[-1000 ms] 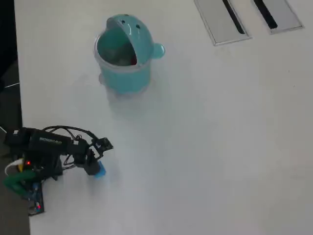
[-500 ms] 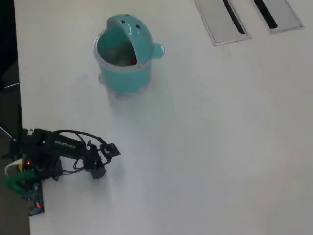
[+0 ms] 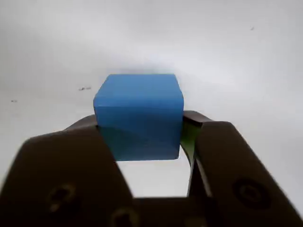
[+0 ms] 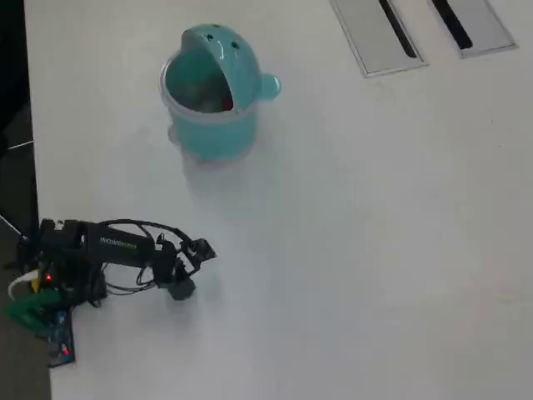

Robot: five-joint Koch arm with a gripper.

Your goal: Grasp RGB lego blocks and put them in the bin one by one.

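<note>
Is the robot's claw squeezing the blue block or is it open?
Squeezing. In the wrist view the gripper has both jaws pressed against the sides of the blue block.

We see a plain white matte table [image 4: 375, 250], evenly lit, two flat grey rectangular panels [image 4: 379, 33] with dark slots at its top edge, dark floor [image 4: 12, 167] along the left.

White counter [image 4: 375, 250], bare across most of its top; two flat grey slotted panels [image 4: 379, 35] at its far right corner.

Blue block [image 3: 138, 116] — clamped between tool [image 3: 142, 127] jaws.
</note>
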